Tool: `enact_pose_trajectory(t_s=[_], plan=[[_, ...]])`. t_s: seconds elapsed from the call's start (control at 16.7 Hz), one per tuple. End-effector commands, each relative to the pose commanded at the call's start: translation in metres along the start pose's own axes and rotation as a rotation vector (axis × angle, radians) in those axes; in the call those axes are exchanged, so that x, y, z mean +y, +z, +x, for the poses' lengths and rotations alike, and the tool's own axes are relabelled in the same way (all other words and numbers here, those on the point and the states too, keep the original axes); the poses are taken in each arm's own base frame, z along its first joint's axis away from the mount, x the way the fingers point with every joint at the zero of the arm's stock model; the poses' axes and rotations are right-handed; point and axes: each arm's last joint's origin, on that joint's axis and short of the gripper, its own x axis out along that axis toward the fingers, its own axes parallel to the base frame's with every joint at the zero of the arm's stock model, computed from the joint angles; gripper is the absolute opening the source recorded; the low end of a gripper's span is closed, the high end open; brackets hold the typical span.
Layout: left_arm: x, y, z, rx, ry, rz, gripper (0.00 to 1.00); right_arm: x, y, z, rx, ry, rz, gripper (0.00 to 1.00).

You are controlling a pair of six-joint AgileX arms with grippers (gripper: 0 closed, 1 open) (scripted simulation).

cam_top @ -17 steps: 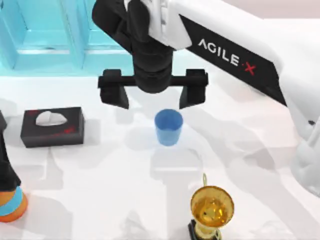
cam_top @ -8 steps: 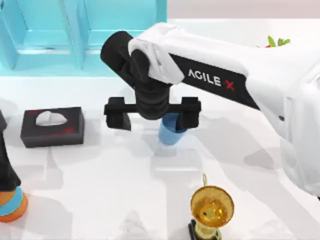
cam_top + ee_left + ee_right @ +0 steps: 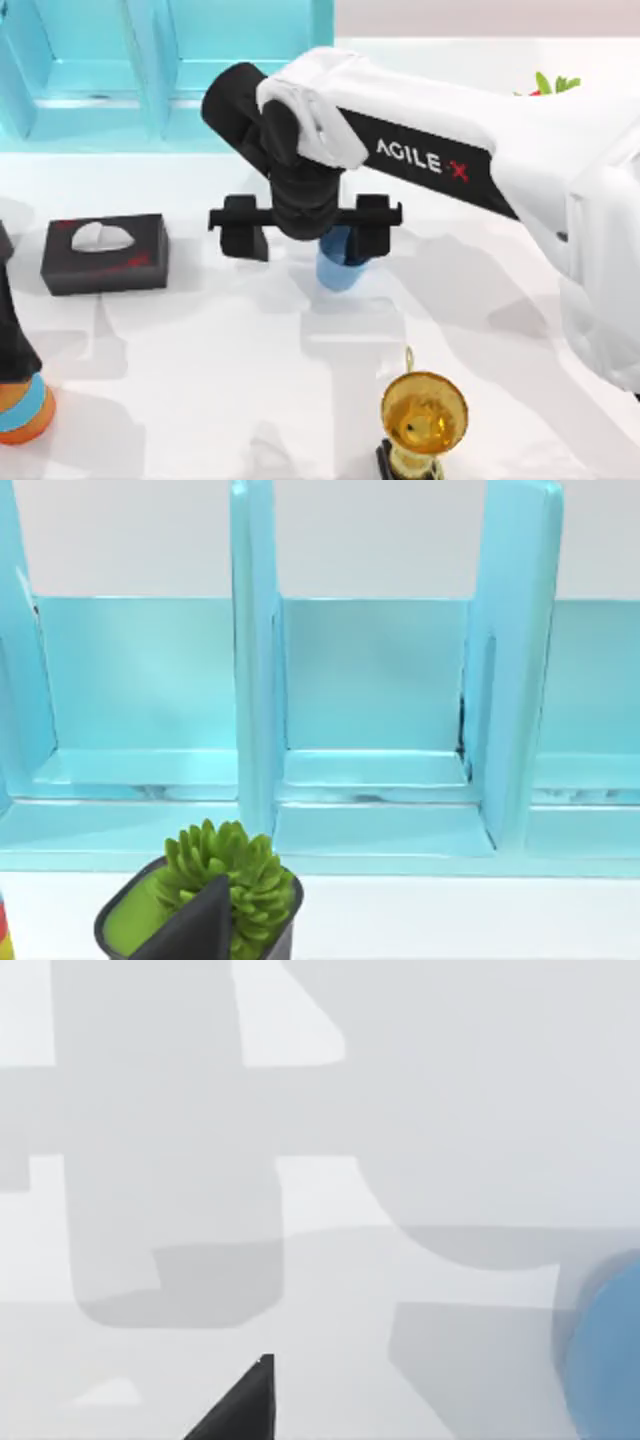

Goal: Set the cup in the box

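The right gripper (image 3: 306, 226) has dipped a touch lower over the cup (image 3: 336, 262), fingers spread wide, grasping nothing; one finger overlaps the cup.

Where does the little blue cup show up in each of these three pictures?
Top view: the small plain blue tumbler stands mid-table, partly under the open right gripper, whose right finger overlaps it.
Left wrist view: not in it; it faces the turquoise open-fronted box and a green potted succulent.
Right wrist view: a blue curve at the edge.
Shared landmark: the white table, top and right wrist views.
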Motion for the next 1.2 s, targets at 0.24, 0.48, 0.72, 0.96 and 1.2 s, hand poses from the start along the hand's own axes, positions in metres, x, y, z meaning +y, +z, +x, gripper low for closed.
enact_pose_trajectory(t_s=[0.24,0.48,0.72,0.96,1.2], plan=[[0.0,0.0,0.0,0.0,0.0,0.0,1.0,0.0,0.0,0.0,0.0,0.0,0.0,0.4],[0.0,0.0,0.0,0.0,0.0,0.0,1.0,0.0,0.0,0.0,0.0,0.0,0.0,0.1],[0.0,0.0,0.0,0.0,0.0,0.0,1.0,0.0,0.0,0.0,0.0,0.0,0.0,0.0],[0.0,0.0,0.0,0.0,0.0,0.0,1.0,0.0,0.0,0.0,0.0,0.0,0.0,0.0],[0.0,0.0,0.0,0.0,0.0,0.0,1.0,-0.0049,0.0027,-0.0039,0.0,0.0,-0.004,0.0]])
